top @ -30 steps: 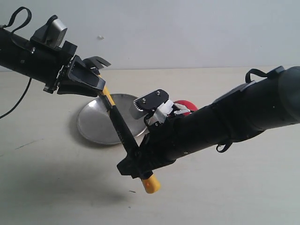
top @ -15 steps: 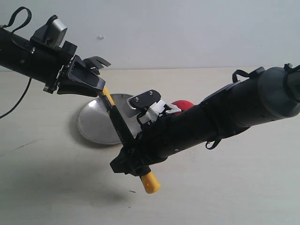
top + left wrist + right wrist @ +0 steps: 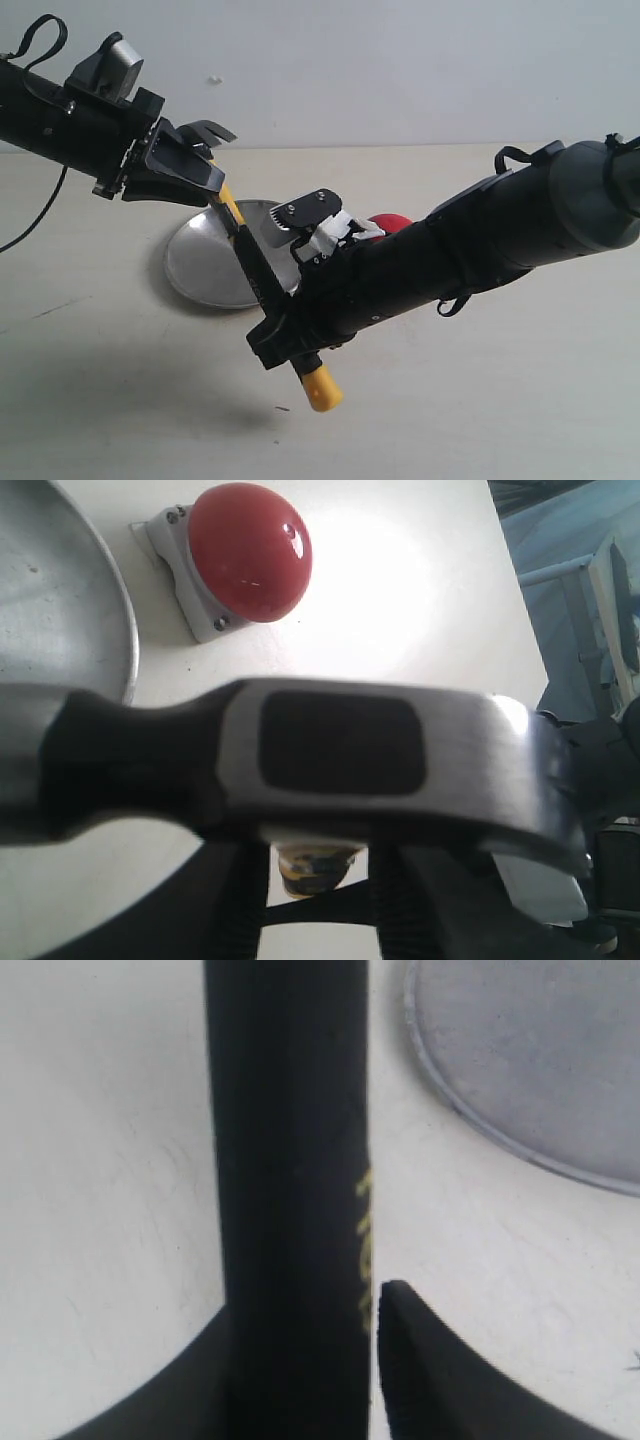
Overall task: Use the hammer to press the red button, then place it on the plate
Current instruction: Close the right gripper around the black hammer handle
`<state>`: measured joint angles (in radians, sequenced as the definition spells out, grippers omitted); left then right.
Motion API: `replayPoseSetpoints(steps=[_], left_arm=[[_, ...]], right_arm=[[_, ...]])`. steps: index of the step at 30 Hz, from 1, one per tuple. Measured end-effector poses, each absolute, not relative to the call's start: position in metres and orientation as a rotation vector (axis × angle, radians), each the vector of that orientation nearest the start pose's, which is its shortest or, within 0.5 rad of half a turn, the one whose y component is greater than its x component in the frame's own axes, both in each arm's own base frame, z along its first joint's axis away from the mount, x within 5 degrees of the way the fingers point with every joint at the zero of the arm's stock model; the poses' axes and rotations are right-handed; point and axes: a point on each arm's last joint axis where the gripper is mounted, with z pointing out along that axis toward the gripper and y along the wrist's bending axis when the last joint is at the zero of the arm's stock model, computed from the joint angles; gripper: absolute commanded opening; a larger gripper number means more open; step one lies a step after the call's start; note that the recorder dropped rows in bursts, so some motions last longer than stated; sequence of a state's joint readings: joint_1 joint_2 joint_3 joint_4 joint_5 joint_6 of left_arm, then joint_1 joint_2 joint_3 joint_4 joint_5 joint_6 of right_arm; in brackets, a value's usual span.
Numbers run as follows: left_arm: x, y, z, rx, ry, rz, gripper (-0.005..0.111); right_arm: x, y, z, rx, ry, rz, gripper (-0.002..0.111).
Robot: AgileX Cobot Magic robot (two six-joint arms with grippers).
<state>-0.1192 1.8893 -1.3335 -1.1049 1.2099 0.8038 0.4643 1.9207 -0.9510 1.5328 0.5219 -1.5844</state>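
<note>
**Hammer in the air, slanting between both arms**

The hammer hangs clear of the table on a steep slant. Its head end is up at the far left and its yellow end is down at the near middle.

The left gripper comes in from the far left and is clamped on the hammer just under the head. In the left wrist view the dark metal head lies straight across the picture. The yellow neck sits pinched between the two black fingers beneath it.

The right gripper reaches across from the right and sits low on the black handle, just above the yellow end. Its jaws stand on either side of the handle and are not closed on it. In the right wrist view one finger is parted from the handle by a thin line of pale table. The other side merges with the handle's dark edge, so I cannot tell whether it touches.

The plate lies flat on the table, left of the middle. In the exterior view the handle crosses in front of its right side. The red button sits on the table to the right of the plate, near its rim but apart from it. In the exterior view the right arm hides most of the button. The left wrist view shows its whole dome and its grey base with corner screws.
</note>
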Motion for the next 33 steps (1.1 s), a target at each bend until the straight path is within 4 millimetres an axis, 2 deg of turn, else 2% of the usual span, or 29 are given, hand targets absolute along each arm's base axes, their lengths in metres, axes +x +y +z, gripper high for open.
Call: replayPoseSetpoints(steps=[3, 7, 10, 12, 13, 14, 16, 23, 26, 33], left_arm=[[0.359, -0.119, 0.237, 0.554, 2.503, -1.365, 0.000], [0.358, -0.119, 0.237, 0.555, 2.504, -1.363, 0.000], [0.358, -0.119, 0.237, 0.565, 2.500, -1.362, 0.005], [0.358, -0.119, 0.236, 0.567, 2.501, -1.360, 0.017], [0.358, -0.119, 0.236, 0.569, 2.502, -1.358, 0.026], [0.358, -0.119, 0.236, 0.569, 2.502, -1.358, 0.040], [0.358, -0.119, 0.236, 0.575, 2.501, -1.355, 0.053], [0.358, -0.119, 0.236, 0.578, 2.503, -1.349, 0.054], [0.358, -0.117, 0.233, 0.595, 2.533, -1.304, 0.054], [0.357, -0.114, 0.229, 0.640, 2.574, -1.233, 0.054]], right_arm=[[0.299, 0.201, 0.133, -0.880, 2.324, 0.820, -0.001], [0.299, 0.202, 0.134, -0.882, 2.324, 0.832, 0.000], [0.298, 0.202, 0.134, -0.880, 2.325, 0.843, 0.000], [0.298, 0.202, 0.134, -0.880, 2.325, 0.843, 0.000], [0.298, 0.202, 0.134, -0.880, 2.325, 0.843, 0.000], [0.298, 0.202, 0.134, -0.882, 2.325, 0.846, 0.000], [0.298, 0.202, 0.134, -0.878, 2.327, 0.850, 0.000], [0.299, 0.203, 0.136, -0.850, 2.321, 0.861, 0.000], [0.299, 0.203, 0.143, -0.824, 2.304, 0.864, 0.000], [0.300, 0.203, 0.143, -0.821, 2.298, 0.860, 0.000]])
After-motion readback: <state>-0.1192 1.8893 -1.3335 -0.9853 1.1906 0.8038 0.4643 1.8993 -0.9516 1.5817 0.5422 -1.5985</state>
